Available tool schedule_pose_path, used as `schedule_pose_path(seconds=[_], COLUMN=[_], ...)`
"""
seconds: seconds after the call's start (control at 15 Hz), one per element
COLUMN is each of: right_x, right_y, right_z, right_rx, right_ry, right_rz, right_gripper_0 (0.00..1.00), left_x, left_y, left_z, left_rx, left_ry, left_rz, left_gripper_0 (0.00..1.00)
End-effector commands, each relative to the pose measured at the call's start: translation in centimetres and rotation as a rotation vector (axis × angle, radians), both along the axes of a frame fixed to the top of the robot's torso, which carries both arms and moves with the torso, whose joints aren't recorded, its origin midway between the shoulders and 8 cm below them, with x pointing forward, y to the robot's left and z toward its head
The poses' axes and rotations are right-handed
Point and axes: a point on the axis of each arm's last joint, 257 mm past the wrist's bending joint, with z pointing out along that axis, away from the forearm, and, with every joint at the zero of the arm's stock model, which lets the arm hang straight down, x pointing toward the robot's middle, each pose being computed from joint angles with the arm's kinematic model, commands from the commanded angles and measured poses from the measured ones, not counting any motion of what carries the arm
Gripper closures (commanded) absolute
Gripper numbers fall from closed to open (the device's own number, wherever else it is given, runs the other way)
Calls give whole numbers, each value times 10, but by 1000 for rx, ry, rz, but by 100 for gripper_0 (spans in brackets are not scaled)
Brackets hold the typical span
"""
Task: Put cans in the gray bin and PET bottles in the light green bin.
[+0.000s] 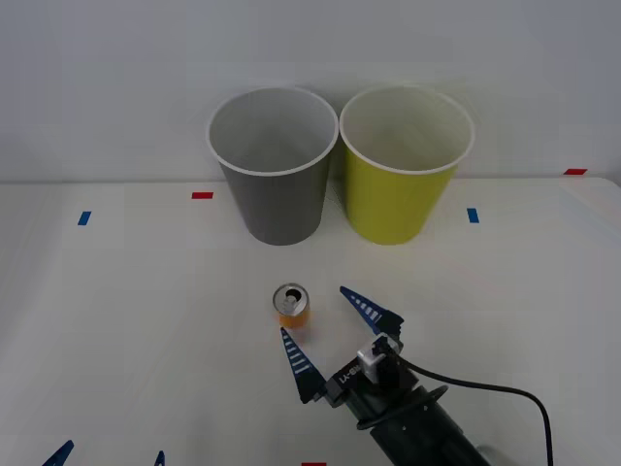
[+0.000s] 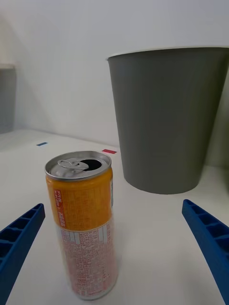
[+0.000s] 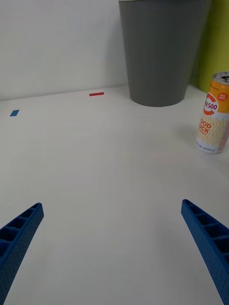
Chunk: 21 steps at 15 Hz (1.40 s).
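Hovering low over the near part of the white table [image 1: 116, 320], the right gripper [image 1: 344, 342] has its blue fingers spread wide and released, nothing between them. The left gripper [image 1: 107, 456] sits at the near left edge, likewise spread and empty, well apart from the work.

Orange can [image 1: 291, 305] stands upright just beyond the right gripper, long axis vertical, pull-tab top already open. In the front view it lies slightly left of the line between the two fingers: the left finger's tip is near the can's near side, the other finger out to its right. The right wrist view shows the can near the left finger, not centred. Judgement: the right arm is far nearer, and a small shift left plus a push forward would bracket the can.

Farther back, the gray bin [image 1: 277, 199] stands almost straight beyond the can; the light green bin [image 1: 398, 199] is just beside it to the right, rims nearly touching.
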Motion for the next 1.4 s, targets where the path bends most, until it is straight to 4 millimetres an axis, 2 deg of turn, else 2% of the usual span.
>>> schedule_pose_path(seconds=[0.07, 0.4, 0.67, 1.07, 1.13, 1.2, 1.27, 1.4], right_x=[5, 13, 18, 26, 27, 26, 26, 26], right_y=[12, 30, 39, 48, 48, 48, 48, 45], right_z=[-1, -1, -5, -1, -1, -1, -1, -4], right_rx=[-27, -61, -77, -84, -84, -84, -83, -81], right_ry=[8, 29, 60, 69, 69, 70, 71, 78], right_rz=[23, 56, 61, 69, 69, 68, 68, 61], right_gripper_0=[0, 0, 0, 0, 22, 86, 96, 97], left_x=[0, 0, 0, 0, 0, 0, 0, 0], left_y=[0, 0, 0, 0, 0, 0, 0, 0], left_z=[0, 0, 0, 0, 0, 0, 0, 0], left_rx=[0, 0, 0, 0, 0, 0, 0, 0], left_ry=[0, 0, 0, 0, 0, 0, 0, 0], left_rz=[0, 0, 0, 0, 0, 0, 0, 0], left_gripper_0=[0, 0, 0, 0, 0, 0, 0, 0])
